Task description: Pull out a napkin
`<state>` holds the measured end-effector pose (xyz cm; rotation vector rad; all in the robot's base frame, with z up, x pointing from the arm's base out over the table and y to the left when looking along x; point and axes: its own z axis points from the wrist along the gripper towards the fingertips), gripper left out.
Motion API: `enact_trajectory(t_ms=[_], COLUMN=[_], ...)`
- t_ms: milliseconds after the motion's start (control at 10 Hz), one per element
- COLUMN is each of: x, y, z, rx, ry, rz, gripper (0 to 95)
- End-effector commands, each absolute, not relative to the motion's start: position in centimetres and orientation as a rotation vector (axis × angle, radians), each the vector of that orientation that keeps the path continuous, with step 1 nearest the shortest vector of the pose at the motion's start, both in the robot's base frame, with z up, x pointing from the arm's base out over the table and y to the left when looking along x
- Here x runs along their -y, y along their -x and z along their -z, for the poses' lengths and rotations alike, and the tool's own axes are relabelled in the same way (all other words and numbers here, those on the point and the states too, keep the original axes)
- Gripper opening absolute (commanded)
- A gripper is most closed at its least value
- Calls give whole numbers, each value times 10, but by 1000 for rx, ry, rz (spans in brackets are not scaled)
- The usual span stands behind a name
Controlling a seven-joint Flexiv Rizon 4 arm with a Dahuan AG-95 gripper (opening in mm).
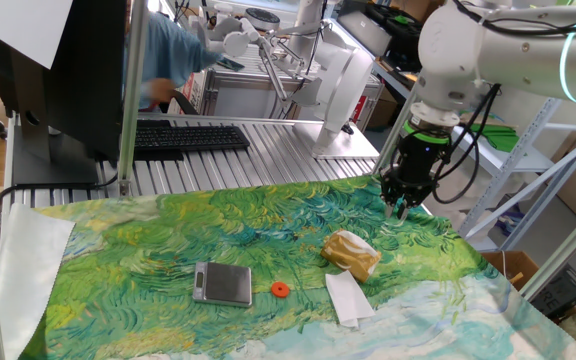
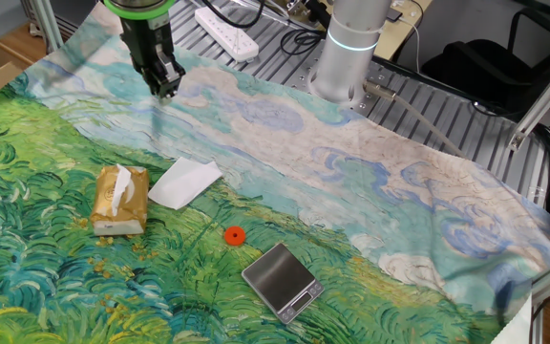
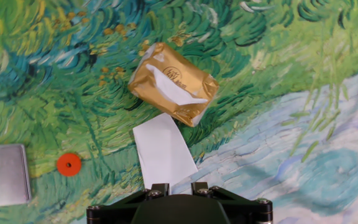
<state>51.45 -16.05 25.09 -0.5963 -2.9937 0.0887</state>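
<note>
A white napkin [image 1: 349, 297] lies flat on the painted cloth, right beside the golden-brown packet [image 1: 351, 253]. It also shows in the other fixed view [image 2: 185, 182] and in the hand view [image 3: 163, 149]. The packet [image 3: 173, 83] [image 2: 120, 198] has white tissue showing in its slit. My gripper [image 1: 400, 208] hangs high above the cloth, nearly over the napkin, and holds nothing. Its fingers look close together [image 2: 166, 88]. In the hand view only the finger bases show at the bottom edge, around the gripper's centre [image 3: 179, 188].
A silver pocket scale [image 1: 224, 284] [image 2: 282, 280] [image 3: 4, 175] and a small orange disc [image 1: 280, 290] [image 2: 234, 235] [image 3: 69, 164] lie on the cloth near the packet. A black keyboard [image 1: 183, 137] and a power strip [image 2: 227, 32] lie beyond the cloth.
</note>
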Motion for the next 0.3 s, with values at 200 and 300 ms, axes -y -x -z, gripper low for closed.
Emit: enact_trajectory(t_ms=[200, 300], x=[161, 161], y=[-515, -515], z=[-251, -251], rx=[2953, 2944], ry=[777, 805], rz=[-94, -93], gripper=[190, 190])
